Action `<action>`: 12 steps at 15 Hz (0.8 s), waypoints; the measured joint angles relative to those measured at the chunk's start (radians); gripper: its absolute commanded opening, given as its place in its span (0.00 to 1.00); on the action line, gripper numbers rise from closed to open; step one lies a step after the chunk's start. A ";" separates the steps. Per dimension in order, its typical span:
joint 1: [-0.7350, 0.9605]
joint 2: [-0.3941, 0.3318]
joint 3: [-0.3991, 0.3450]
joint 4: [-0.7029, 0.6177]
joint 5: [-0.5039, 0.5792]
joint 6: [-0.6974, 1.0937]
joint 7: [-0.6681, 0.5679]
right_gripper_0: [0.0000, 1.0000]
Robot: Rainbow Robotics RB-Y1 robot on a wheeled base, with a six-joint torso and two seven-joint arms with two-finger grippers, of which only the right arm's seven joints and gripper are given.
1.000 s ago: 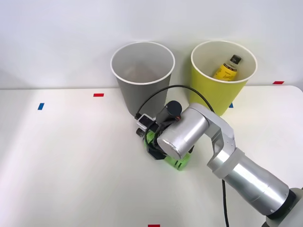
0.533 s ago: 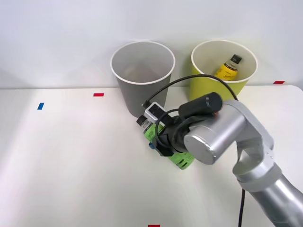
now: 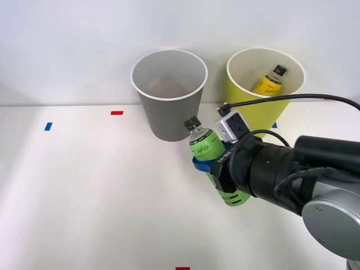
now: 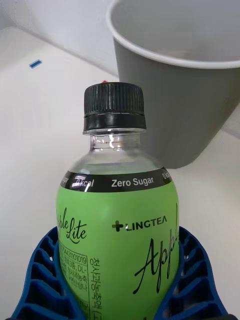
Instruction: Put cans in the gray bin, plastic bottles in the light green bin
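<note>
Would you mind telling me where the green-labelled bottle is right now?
In the front view, the green-labelled bottle is held in the right gripper, tilted above the table just in front of the gap between the gray bin and the light green bin.

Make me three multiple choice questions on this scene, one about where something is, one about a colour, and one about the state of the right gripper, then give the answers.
1. Where is the yellow-label bottle?
A. On the table
B. Inside the light green bin
C. Inside the gray bin

2. What colour is the cap of the green-label bottle?
A. Black
B. White
C. Red

3. What is the right gripper doing?
A. Hanging open above the table
B. Resting shut with nothing in it
C. Holding the green-label bottle off the table

Answers:
1. B, the bottle leans against the lime bin's white inside.
2. A, the wrist view shows a ribbed black cap.
3. C, the blue fingers clasp both sides of the bottle, which tilts in the air beside the gray bin.
</note>
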 measured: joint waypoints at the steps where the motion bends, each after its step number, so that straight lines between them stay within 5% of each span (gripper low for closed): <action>1: 0.039 0.000 -0.022 -0.024 -0.033 -0.054 0.005 0.00; 12: 0.216 -0.014 -0.175 -0.136 -0.194 -0.572 0.008 0.00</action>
